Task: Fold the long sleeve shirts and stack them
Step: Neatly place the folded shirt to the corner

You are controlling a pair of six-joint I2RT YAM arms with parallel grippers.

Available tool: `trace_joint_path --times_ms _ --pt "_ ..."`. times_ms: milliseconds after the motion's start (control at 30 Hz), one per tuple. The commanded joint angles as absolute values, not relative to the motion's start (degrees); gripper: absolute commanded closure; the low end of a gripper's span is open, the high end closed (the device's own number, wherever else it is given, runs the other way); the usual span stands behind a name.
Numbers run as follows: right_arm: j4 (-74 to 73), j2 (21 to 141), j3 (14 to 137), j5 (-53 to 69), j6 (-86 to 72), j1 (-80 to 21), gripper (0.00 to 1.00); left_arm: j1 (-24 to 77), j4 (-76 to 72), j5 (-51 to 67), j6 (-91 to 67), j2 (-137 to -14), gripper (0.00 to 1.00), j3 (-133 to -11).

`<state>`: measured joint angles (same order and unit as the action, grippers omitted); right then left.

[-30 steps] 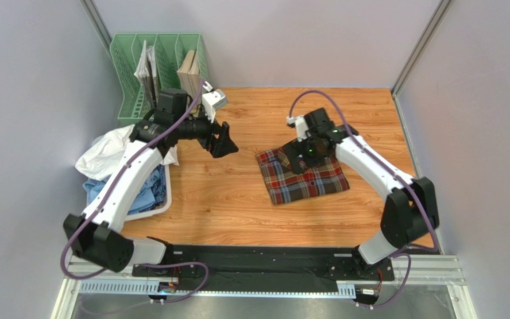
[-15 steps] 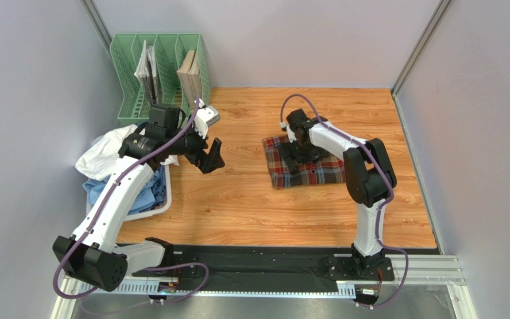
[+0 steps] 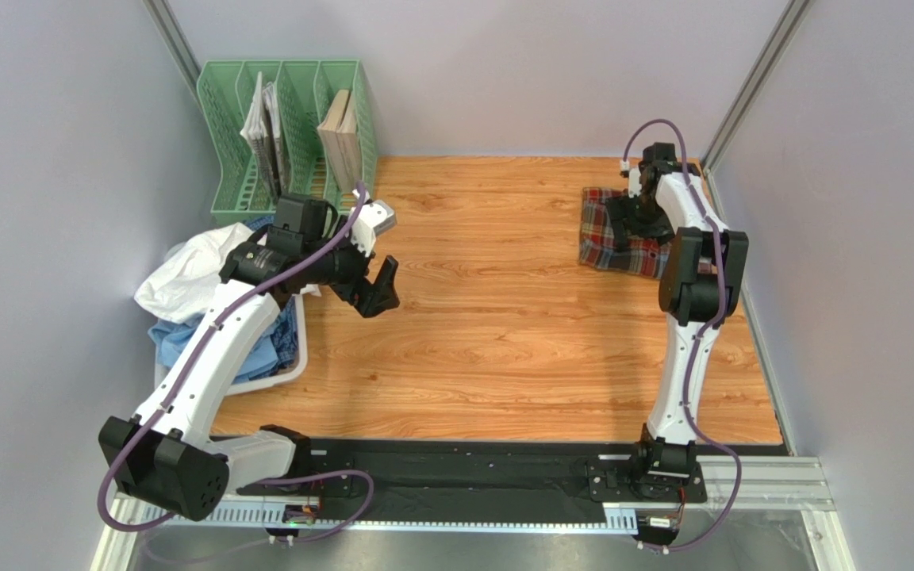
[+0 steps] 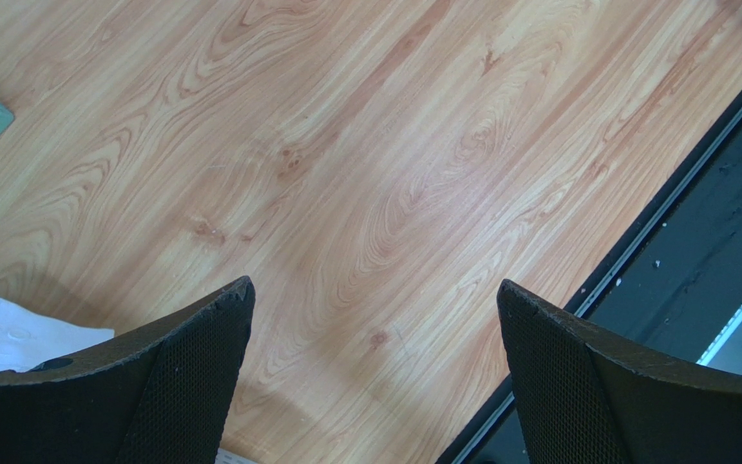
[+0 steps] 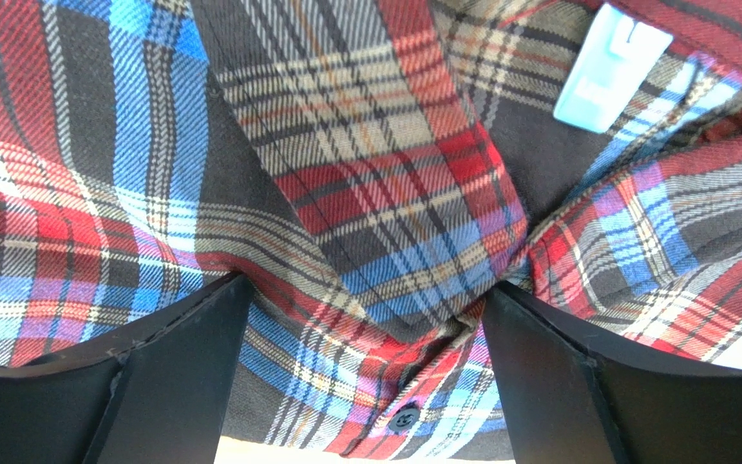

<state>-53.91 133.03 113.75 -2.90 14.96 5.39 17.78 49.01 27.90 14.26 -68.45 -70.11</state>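
The folded tartan long sleeve shirt (image 3: 599, 244) lies at the table's far right corner. My right gripper (image 3: 638, 220) presses down on it. In the right wrist view the collar, a button and a light blue tag of the tartan shirt (image 5: 375, 174) fill the frame, and the right gripper (image 5: 365, 286) stands open with cloth bunched between its wide-set fingers. A white shirt (image 3: 188, 268) and a light blue shirt (image 3: 265, 345) lie piled at the left. My left gripper (image 3: 376, 286) hovers open beside that pile, over bare wood in its own view (image 4: 373, 284).
A white bin (image 3: 289, 375) holds the shirt pile at the left edge. A green file rack (image 3: 289, 107) with books stands at the back left. The black base rail (image 4: 723, 222) runs along the near edge. Grey walls close the back and sides.
The right arm has dragged the tartan shirt from the table's middle to the far right corner. The left gripper has drifted slightly back toward the bin.
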Motion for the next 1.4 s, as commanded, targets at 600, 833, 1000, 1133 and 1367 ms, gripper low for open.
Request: trace_joint_path --times_ms 600,833,1000,1133,1367 --pt "-63.90 119.11 117.19 5.70 24.62 10.28 0.00 17.31 54.49 27.95 16.17 -64.34 0.01 -73.83" --pt "-56.35 109.43 91.96 1.94 19.26 10.63 0.00 17.23 55.63 27.51 16.96 -61.96 0.01 -72.07" --pt "-50.54 109.15 84.29 2.90 14.16 10.72 0.00 17.23 57.04 28.74 18.54 -60.65 0.01 -72.60" --pt "-48.52 111.44 84.28 0.44 13.01 10.81 0.00 17.23 57.30 27.69 19.42 -60.29 0.01 -72.42" --pt "-46.94 119.61 93.05 0.09 11.69 10.72 0.00 17.14 56.51 26.64 19.25 -59.68 0.01 -70.75"
